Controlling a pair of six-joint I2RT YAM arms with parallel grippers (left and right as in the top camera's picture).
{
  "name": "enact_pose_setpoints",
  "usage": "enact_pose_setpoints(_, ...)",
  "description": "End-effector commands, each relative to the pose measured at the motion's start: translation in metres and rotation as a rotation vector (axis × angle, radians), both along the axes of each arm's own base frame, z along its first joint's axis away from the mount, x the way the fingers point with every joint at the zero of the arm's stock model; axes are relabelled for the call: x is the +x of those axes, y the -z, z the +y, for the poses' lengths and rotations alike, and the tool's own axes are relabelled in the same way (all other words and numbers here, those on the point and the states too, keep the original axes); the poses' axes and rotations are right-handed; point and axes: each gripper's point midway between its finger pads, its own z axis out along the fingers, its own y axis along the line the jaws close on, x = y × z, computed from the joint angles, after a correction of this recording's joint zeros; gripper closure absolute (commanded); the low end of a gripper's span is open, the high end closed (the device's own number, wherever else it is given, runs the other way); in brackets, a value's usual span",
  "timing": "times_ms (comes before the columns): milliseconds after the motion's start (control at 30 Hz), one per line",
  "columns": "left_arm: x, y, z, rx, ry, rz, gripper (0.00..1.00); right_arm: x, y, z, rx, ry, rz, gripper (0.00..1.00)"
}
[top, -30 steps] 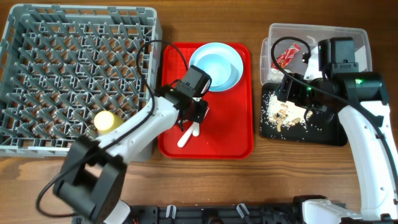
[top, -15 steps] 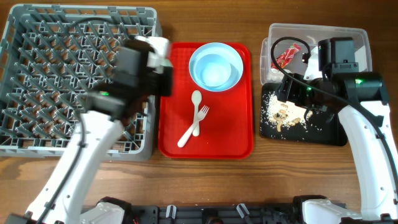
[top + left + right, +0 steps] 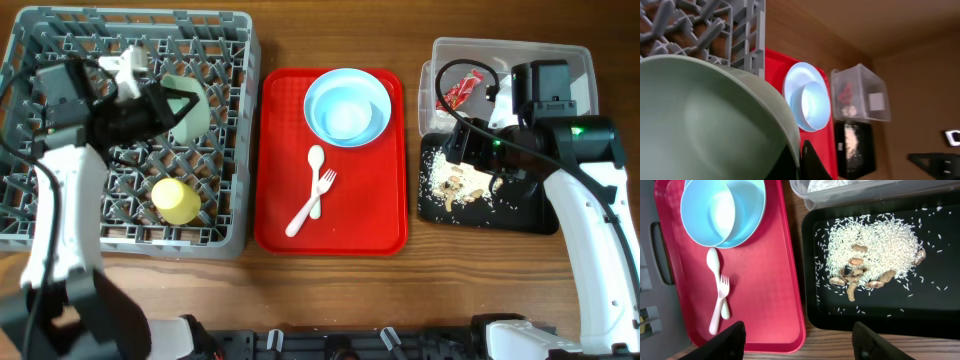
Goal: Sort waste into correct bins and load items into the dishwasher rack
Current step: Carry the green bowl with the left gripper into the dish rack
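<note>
green bowl (image 3: 188,108) tight in the left claw (image 3: 799,159) over the grey rack (image 3: 130,16); right claw (image 3: 800,345) wide open, empty

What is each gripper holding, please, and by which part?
The left gripper holds the light-green bowl by its rim; the right gripper is open and empty.

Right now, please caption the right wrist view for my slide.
Leftovers lie in the black tray; fork and spoon rest on red tray.
</note>
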Motion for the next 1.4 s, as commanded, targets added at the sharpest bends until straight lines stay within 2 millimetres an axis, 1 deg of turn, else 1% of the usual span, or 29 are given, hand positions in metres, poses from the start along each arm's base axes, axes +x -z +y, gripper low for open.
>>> enact_pose_setpoints(0, 0.004, 0.0, 0.006, -0.175, 0.07, -0.026, 0.96, -0.001, -0.008, -0.002, -0.012, -0.014, -0.03, 0.31)
enact_pose_setpoints(133, 0.011, 0.021, 0.024, -0.225, 0.041, 0.011, 0.96, -0.001, -0.008, -0.002, -0.012, -0.014, -0.03, 0.31)
enact_pose_setpoints(267, 0.013, 0.039, 0.041, -0.25, -0.004, 0.052, 0.96, -0.001, -0.008, -0.002, -0.012, -0.013, -0.029, 0.31)
enact_pose_setpoints(400, 0.012, 0.049, 0.06, -0.262, -0.052, 0.069, 0.96, -0.001, -0.008, -0.002, -0.012, -0.015, -0.028, 0.31)
enact_pose_setpoints(500, 0.011, 0.049, 0.072, -0.263, -0.081, 0.067, 0.91, -0.001, -0.008, -0.002, -0.012, -0.014, -0.027, 0.31)
enact_pose_setpoints(533, 0.009, 0.049, 0.076, -0.267, -0.091, 0.072, 0.89, -0.001, -0.008, -0.002, -0.012, -0.014, -0.027, 0.31)
enact_pose_setpoints(600, 0.006, 0.053, 0.083, -0.266, -0.119, 0.099, 0.89, -0.001, -0.008, -0.002, -0.012, -0.015, -0.028, 0.31)
enact_pose_setpoints(733, -0.006, 0.073, 0.097, -0.22, -0.201, 0.212, 0.89, -0.001, -0.008, -0.002, -0.012, -0.014, -0.027, 0.31)
enact_pose_setpoints(767, -0.009, 0.078, 0.1, -0.211, -0.219, 0.239, 0.87, -0.002, -0.008, -0.002, -0.012, -0.014, -0.026, 0.31)
enact_pose_setpoints(800, -0.012, 0.081, 0.103, -0.204, -0.234, 0.26, 0.83, -0.002, -0.008, -0.002, -0.012, -0.014, -0.026, 0.31)
enact_pose_setpoints(867, -0.017, 0.084, 0.106, -0.211, -0.252, 0.29, 0.82, -0.001, -0.008, -0.002, -0.012, -0.014, -0.026, 0.31)
enact_pose_setpoints(900, -0.02, 0.084, 0.107, -0.218, -0.258, 0.302, 0.73, -0.002, -0.008, -0.002, -0.012, -0.014, -0.026, 0.31)
enact_pose_setpoints(933, -0.022, 0.085, 0.108, -0.226, -0.264, 0.314, 0.6, -0.002, -0.008, -0.002, -0.012, -0.014, -0.027, 0.31)
enact_pose_setpoints(967, -0.025, 0.085, 0.109, -0.234, -0.27, 0.326, 0.57, -0.002, -0.008, -0.002, -0.012, -0.014, -0.026, 0.31)
enact_pose_setpoints(1000, -0.027, 0.085, 0.109, -0.239, -0.274, 0.334, 0.57, -0.002, -0.008, -0.002, -0.012, -0.014, -0.027, 0.32)
enact_pose_setpoints(1033, -0.029, 0.085, 0.11, -0.247, -0.28, 0.346, 0.51, -0.002, -0.008, -0.002, -0.012, -0.014, -0.026, 0.31)
enact_pose_setpoints(1067, -0.031, 0.085, 0.111, -0.251, -0.285, 0.355, 0.41, -0.002, -0.008, -0.002, -0.012, -0.015, -0.027, 0.31)
enact_pose_setpoints(1100, -0.034, 0.085, 0.112, -0.251, -0.293, 0.366, 0.34, -0.002, -0.008, -0.002, -0.012, -0.014, -0.026, 0.31)
enact_pose_setpoints(1167, -0.039, 0.084, 0.114, -0.248, -0.308, 0.384, 0.25, -0.002, -0.008, -0.002, -0.012, -0.014, -0.026, 0.31)
enact_pose_setpoints(1267, -0.045, 0.077, 0.115, -0.239, -0.323, 0.388, 0.05, -0.002, -0.008, -0.002, -0.012, -0.014, -0.026, 0.31)
enact_pose_setpoints(1300, -0.046, 0.073, 0.115, -0.229, -0.326, 0.383, 0.0, -0.002, -0.008, -0.002, -0.012, -0.014, -0.026, 0.31)
enact_pose_setpoints(1367, -0.049, 0.066, 0.117, -0.196, -0.34, 0.372, 0.0, -0.002, -0.008, -0.002, -0.012, -0.014, -0.026, 0.31)
